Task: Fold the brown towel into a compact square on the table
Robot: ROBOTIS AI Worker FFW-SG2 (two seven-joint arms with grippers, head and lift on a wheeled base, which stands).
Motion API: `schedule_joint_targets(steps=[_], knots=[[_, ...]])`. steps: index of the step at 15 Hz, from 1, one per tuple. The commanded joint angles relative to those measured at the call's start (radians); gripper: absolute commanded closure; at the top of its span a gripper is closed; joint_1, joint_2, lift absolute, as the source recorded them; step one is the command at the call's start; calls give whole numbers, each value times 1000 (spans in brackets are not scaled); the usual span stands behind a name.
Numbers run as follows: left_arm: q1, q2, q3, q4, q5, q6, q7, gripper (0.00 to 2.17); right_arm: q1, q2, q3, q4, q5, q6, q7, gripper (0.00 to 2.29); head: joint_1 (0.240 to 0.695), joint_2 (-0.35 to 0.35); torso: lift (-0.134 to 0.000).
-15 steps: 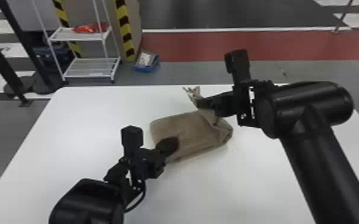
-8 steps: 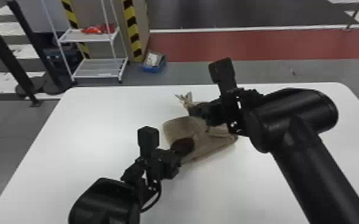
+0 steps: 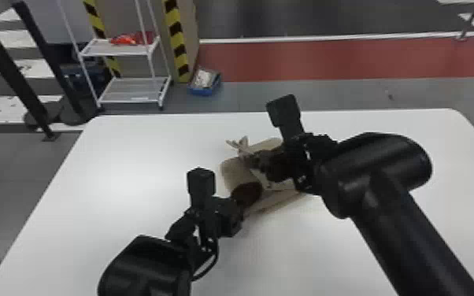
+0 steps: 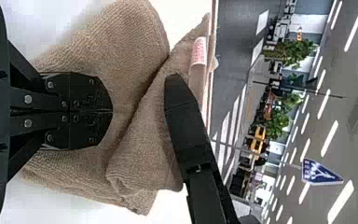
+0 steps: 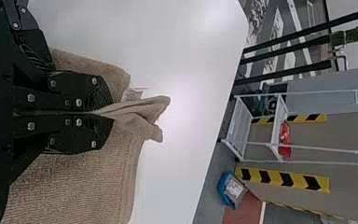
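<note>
the white bench (image 3: 122, 169) is the largest item on view. on the floor behind it stands a white rack (image 3: 100, 49). the right arm (image 3: 397, 220) extends over the bench; the left arm (image 3: 145, 263) is at the near side. the brown towel (image 3: 235, 173) lies on the bench, folded in layers, beneath both arms' ends. right gripper (image 3: 252, 160): fingers pressed together, holding a gathered portion of the towel, with a crumpled end projecting past the tips. left gripper (image 3: 252, 191): fingers closed against each other, tips directly over the folded towel; whether they touch it cannot be told. a blue tub (image 3: 204, 91) sits on the floor near the rack. smallest noted: a pale label (image 4: 199, 51) on the towel.
</note>
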Motion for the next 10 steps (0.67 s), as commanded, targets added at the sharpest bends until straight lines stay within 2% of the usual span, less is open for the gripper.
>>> schedule_joint_targets(steps=[1,2,3,4,5,7,8,10], knots=[[0,0,0,7,2,-14,0,2145,3,2,2,2,-12,-4,-1,1467,695,97,-123],[0,0,-2,7,2,-14,0,2145,8,2,2,2,-20,-14,-1,1393,695,99,-123],[0,0,-2,7,2,-17,0,2145,12,2,2,1,-29,-23,-5,1207,695,102,-123],[0,2,1,7,2,-20,-1,2145,16,2,1,1,-44,-23,-5,1187,695,103,-123],[0,2,1,7,2,-20,-1,2145,26,2,-5,-7,-72,-20,1,1042,695,105,-123],[-2,0,6,8,5,-20,0,2145,48,2,-8,-51,-78,-4,1,360,695,111,-123],[-2,2,12,8,9,-20,0,2145,58,2,-8,-71,-81,8,1,191,695,120,-123],[0,3,18,2,11,-20,0,2145,88,2,-41,-127,-101,39,2,97,695,126,-123]])
